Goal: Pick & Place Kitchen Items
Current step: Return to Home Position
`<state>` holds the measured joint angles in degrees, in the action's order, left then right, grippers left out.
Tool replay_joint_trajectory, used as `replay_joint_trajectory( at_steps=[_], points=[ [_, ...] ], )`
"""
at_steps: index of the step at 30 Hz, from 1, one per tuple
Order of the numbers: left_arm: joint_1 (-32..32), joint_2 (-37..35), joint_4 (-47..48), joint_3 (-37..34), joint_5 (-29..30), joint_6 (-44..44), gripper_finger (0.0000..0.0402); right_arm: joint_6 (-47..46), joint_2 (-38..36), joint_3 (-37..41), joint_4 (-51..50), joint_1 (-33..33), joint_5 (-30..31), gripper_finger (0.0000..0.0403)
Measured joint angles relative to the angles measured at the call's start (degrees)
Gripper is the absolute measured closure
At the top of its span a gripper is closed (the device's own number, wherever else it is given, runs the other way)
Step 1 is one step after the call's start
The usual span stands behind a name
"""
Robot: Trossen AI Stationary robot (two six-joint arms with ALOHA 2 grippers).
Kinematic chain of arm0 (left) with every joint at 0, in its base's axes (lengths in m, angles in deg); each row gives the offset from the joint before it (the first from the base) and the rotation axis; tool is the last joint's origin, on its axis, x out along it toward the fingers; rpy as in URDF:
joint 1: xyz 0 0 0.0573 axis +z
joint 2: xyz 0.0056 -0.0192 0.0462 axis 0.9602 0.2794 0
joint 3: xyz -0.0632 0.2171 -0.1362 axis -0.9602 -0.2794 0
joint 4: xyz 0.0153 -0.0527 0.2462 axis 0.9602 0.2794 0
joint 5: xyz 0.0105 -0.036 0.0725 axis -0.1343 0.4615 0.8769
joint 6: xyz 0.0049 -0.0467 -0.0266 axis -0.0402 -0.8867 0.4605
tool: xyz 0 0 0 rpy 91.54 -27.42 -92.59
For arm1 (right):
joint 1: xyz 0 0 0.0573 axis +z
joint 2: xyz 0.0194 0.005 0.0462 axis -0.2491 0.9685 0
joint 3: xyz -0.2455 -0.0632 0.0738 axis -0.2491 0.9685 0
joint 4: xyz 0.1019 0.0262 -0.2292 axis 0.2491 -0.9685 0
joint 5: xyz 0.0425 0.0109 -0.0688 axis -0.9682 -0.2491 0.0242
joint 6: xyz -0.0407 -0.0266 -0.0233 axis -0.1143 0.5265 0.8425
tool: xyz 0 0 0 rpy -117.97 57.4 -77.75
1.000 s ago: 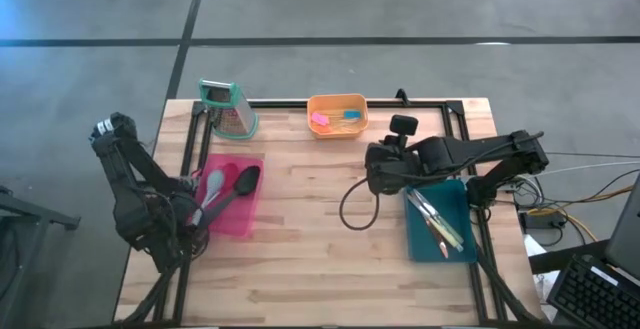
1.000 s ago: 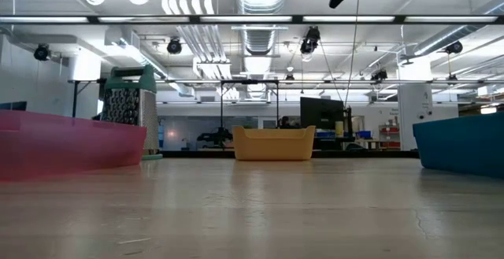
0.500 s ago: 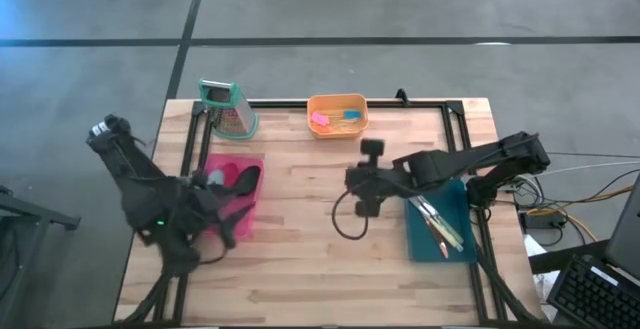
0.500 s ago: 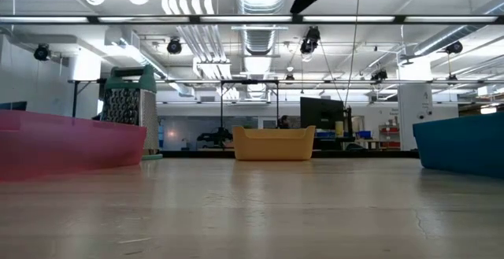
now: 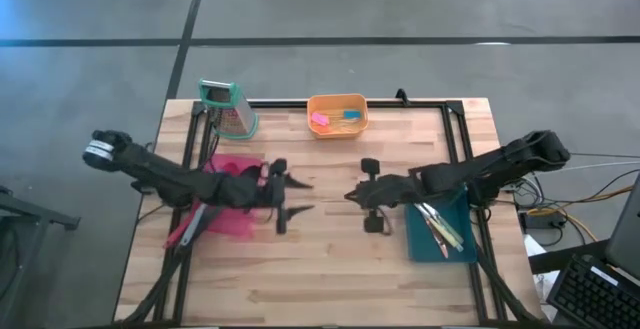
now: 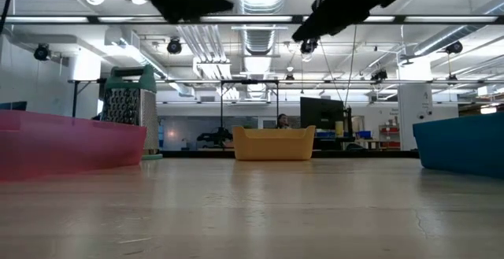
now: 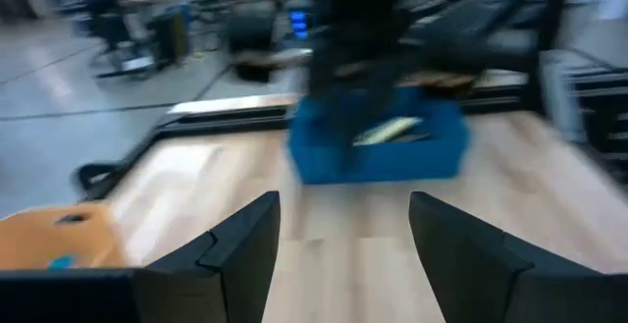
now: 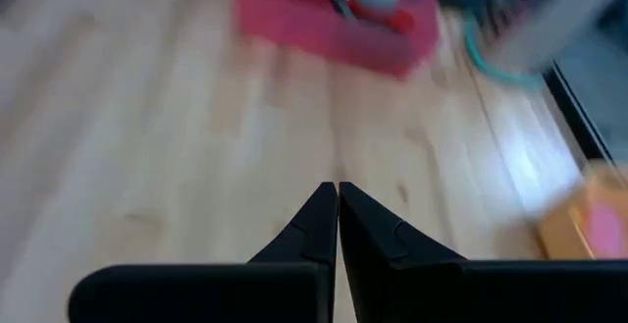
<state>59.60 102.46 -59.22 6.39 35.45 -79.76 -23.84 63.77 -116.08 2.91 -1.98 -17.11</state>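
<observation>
My left gripper hangs open above the bare wood at mid-table, pointing level toward the right. My right gripper faces it from the right, shut, slanting down, with nothing between its fingers. The pink tray lies under my left arm; spoons rest in it, and a red handle sticks out over its near left corner. The blue tray holds slim metal cutlery. Small pink, blue and yellow tools lie in the orange tub.
A green-topped metal grater stands at the far left beside the orange tub. A black frame runs along the table's far and side edges. Bare wood stretches along the near half of the table.
My left gripper has swung from above the pink tray toward the table's middle, tipping from pointing down to level and rolling. My right gripper has sunk and edged toward the table's left, tipping up toward level; both arms now show at the top of the low view.
</observation>
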Motion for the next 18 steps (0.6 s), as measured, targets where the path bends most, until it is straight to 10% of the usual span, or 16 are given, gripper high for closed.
replay_joint_trajectory(
  at_steps=[9, 18],
  points=[
    [9.5, 3.0, -12.4, -3.6, -7.7, 8.7, 0.017, 10.4, -10.0, 17.2, 32.8, -3.4, -12.4, 0.0394],
    [13.4, 11.8, -24.1, -3.6, -17.0, 8.9, 0.017, 15.0, -10.5, 23.1, 45.1, -9.0, -13.0, 0.0394]
  ],
)
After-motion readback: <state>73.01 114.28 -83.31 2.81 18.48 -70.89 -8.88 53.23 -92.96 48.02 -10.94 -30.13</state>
